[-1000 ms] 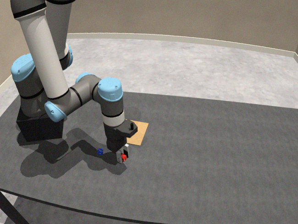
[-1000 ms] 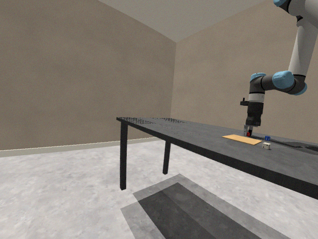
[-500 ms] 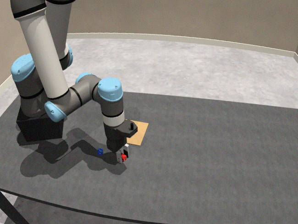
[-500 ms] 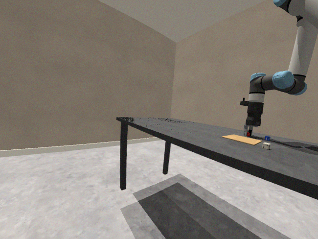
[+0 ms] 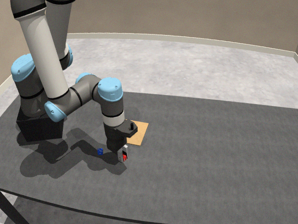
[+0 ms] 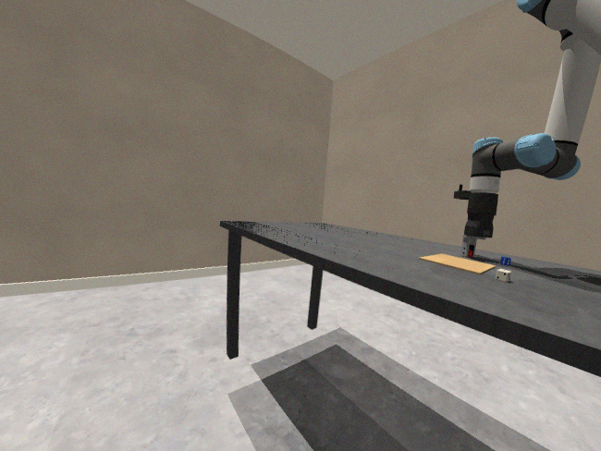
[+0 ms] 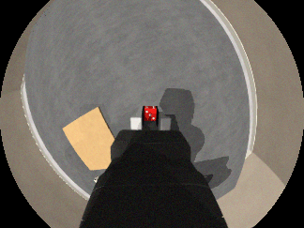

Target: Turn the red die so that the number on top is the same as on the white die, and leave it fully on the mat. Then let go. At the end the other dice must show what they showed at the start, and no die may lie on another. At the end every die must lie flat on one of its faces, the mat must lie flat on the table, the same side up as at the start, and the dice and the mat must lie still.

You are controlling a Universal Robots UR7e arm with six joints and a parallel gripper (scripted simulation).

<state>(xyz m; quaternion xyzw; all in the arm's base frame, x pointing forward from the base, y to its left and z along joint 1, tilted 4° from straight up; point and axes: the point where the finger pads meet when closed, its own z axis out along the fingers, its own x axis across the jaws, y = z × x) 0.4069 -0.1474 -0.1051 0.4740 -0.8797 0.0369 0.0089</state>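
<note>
Red, cube-shaped and dotted with pale pips: clamped as a die (image 5: pixel 124 157) (image 6: pixel 470 253) (image 7: pixel 150 114) between the two flat fingers of the gripper (image 5: pixel 123 156) (image 6: pixel 468 252) (image 7: pixel 149 112), with contact on both sides. Held below the centre of the top view, off the mat (image 5: pixel 139 135) (image 6: pixel 456 262) (image 7: pixel 89 140) and near its edge. Too small to tell for certain (even in the wrist view) which number faces up.

To the upper right of the grip in the top view, spread flat as a thin, tan, straight-edged sheet, smooth as card and partly hidden by the gripper's dark body. Left of the grip there, a blue cube of a die (image 5: pixel 100 151) (image 6: pixel 505 261), apart from the fingers. At the right of the exterior view, just beside the mat's near corner, an off-white die (image 6: pixel 503 275) (image 7: pixel 96 179) with dark pips, also resting on the dark grey, faintly mottled table (image 5: pixel 204 156) (image 6: pixel 369 257) (image 7: pixel 103 55). Overhead, rounded pale tubes and glossy light-blue caps on the arm (image 5: pixel 44 55) (image 6: pixel 572 91) (rather like bottle tops).
</note>
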